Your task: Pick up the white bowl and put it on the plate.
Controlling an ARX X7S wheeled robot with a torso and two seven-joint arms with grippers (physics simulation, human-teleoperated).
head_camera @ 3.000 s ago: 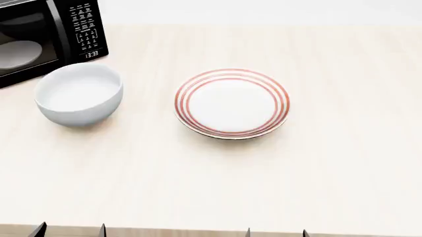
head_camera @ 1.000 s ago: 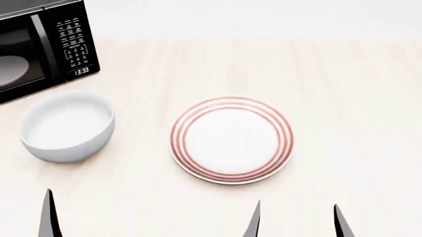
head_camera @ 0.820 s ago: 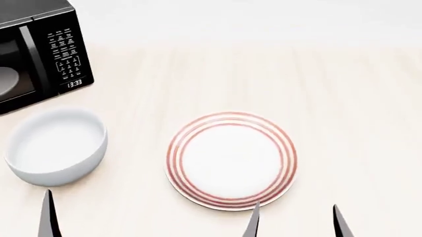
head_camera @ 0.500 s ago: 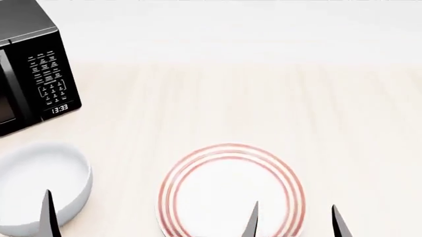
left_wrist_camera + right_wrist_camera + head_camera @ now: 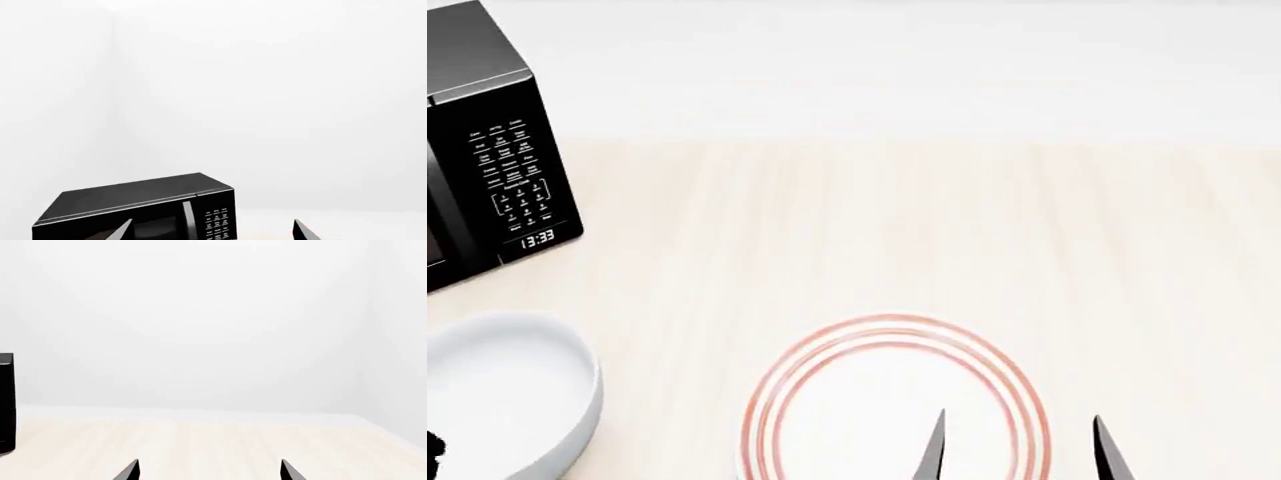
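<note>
Plainly, the white bowl is sitting untouched toward the tabletop's near left edge, just in front of the microwave, with the plate apart beside it. The right gripper is hovering spread over the plate; the left gripper is gaping too, likely readying for the bowl
</note>
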